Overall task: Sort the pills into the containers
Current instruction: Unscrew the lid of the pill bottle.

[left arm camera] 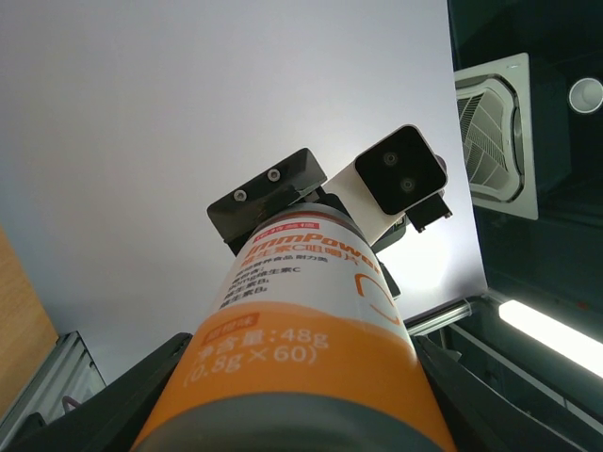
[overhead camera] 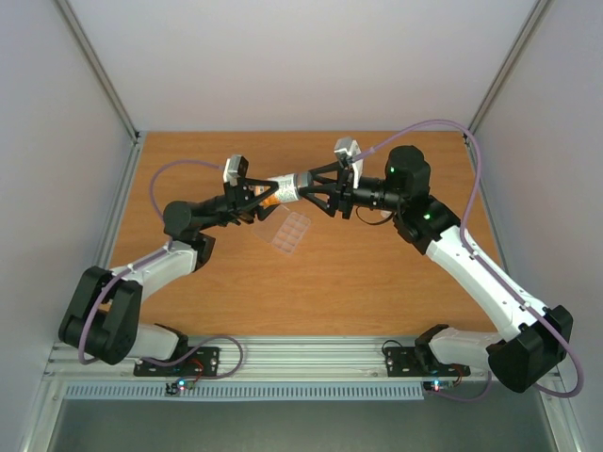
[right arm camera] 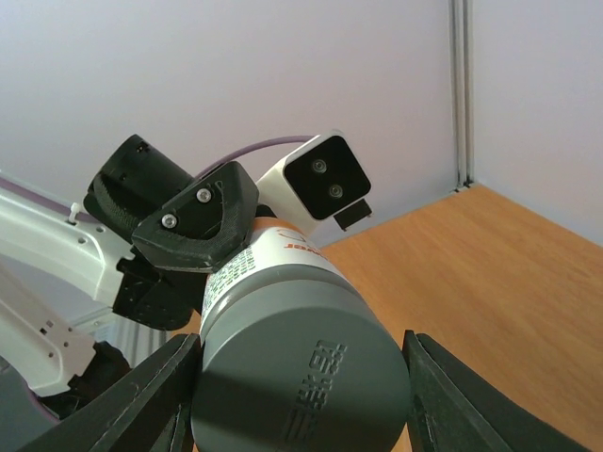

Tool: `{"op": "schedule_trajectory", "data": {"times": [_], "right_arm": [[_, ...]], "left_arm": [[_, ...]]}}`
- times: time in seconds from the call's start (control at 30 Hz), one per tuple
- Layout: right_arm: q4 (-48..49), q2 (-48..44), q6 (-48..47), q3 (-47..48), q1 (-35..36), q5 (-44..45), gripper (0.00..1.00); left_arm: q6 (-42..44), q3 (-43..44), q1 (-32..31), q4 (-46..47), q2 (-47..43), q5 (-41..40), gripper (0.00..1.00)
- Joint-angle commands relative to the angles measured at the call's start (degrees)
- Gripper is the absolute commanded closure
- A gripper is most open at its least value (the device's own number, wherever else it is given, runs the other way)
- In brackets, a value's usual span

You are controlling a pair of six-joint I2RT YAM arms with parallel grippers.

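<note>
Top external: bottle (overhead camera: 285, 189) held level in mid-air between both arms, above the pill box (overhead camera: 289, 232) lying on the worktop (overhead camera: 377, 282). Left end effector (overhead camera: 264, 195) pinches the bottle body; right end effector (overhead camera: 318, 191) pinches the grey cap (right arm camera: 301, 377). Step, likely: uncapping. Next needs a cap twist against a steady left hold. No pills visible; cells look empty, too small to confirm.

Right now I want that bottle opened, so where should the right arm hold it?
The grey cap, end-on from the right, as now: the bottle is level, orange end in the left jaws, leaving the cap's round sides to straddle.
</note>
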Motion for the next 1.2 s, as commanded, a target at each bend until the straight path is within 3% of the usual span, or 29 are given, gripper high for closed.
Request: {"op": "schedule_trajectory", "data": {"times": [0.0,0.33,0.43,0.67,0.77,0.97,1.17], "right_arm": [[-3.74,-1.13,-2.99,1.22,0.01,2.15,0.65],[-3.31,-0.98,-1.71,1.96,0.01,2.06,0.32],[-3.47,-0.83,-1.56,2.20,0.01,2.06,0.26],[-2.62,-1.28,1.65,2.08,-0.14,2.07,0.24],[0.03,-1.37,10.52,1.61,-2.29,1.05,0.18],[3.01,1.10,34.32,2.09,-6.63,-3.12,0.18],[7.29,3.85,50.79,1.16,-7.02,-8.18,0.17]], "left_arm": [[-1.06,1.24,1.75,7.57,-0.68,-7.42,0.92],[-0.09,1.27,1.67,6.76,-0.87,-6.76,0.92],[0.05,1.38,1.66,6.58,-0.78,-6.46,0.92],[0.71,1.67,1.74,5.83,-0.70,-5.59,0.92],[2.26,2.59,1.70,3.31,-1.06,-4.13,0.92],[11.57,5.53,1.72,-8.18,-3.76,-0.21,0.92],[19.41,8.21,1.60,-19.15,-6.05,1.77,0.92]]}}
